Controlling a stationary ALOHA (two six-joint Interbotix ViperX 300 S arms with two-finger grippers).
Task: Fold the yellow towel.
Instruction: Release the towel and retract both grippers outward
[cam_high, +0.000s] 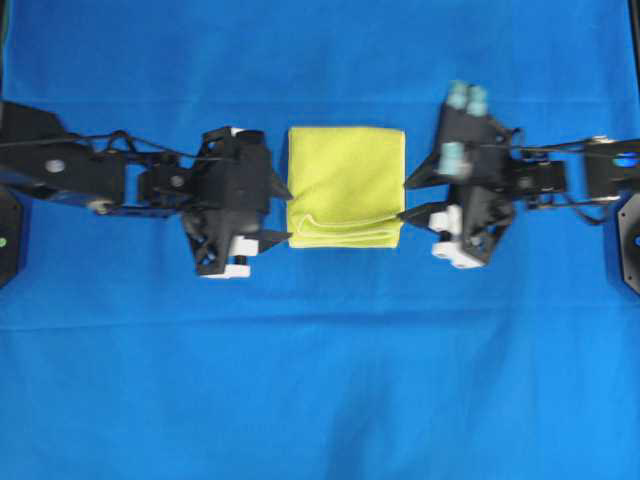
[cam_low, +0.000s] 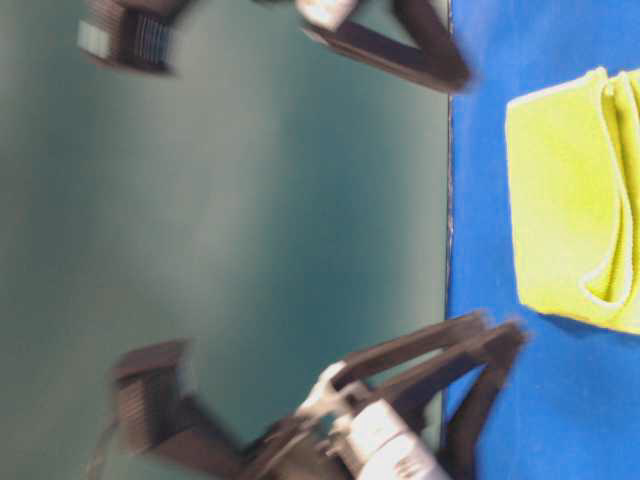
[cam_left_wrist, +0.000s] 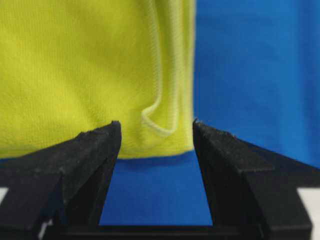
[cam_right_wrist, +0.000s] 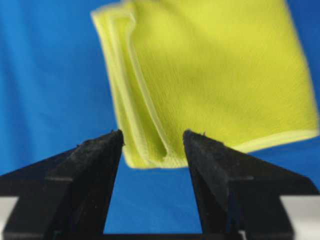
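So, going left to right: my left fingers (cam_high: 290, 213) sit just off the left edge of the yellow towel (cam_high: 345, 185), spread wide with nothing between them, and the wrist view shows the towel's folded edge and blue cloth (cam_left_wrist: 250, 60) through the gap. The towel lies in the middle of the counter, already doubled into a compact stack, with its layered hems bunched along the near edge. My guess is it sits flat and square like that because the folding is basically done, though I can't count the layers for sure. Over on the other side, my right fingers (cam_high: 405, 200) are the same story: wide apart, empty, tips right by the towel's right edge but not pinching it. Both hands flank it symmetrically, which I'd read as having just let go rather than lining up another grab. If one more fold is wanted, I'd go for those near-edge corners.
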